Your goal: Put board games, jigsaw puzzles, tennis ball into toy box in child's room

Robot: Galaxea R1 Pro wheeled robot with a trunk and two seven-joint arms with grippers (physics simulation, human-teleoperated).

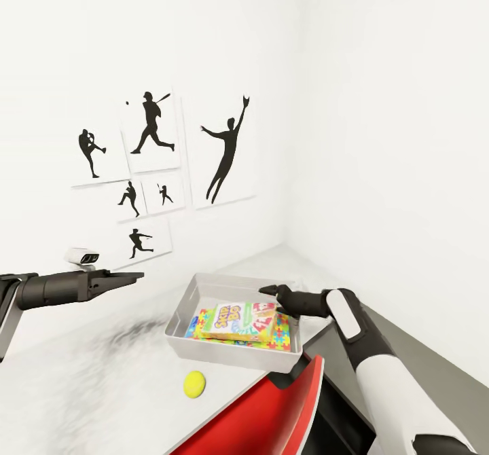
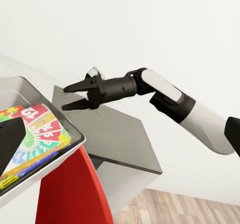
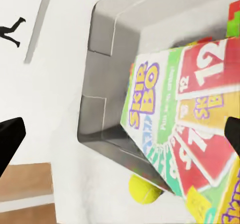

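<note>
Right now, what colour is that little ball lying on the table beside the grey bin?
Yellow-green: the tennis ball, clearest in the head view.

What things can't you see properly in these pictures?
- How many toys lie in the toy box: in the head view the top board game covers what lies beneath; a jigsaw puzzle peeks out.
- The tennis ball: in the right wrist view the box's wall hides part of it.
- The left gripper: in the head view its fingers overlap, so open or shut is unclear.
</note>
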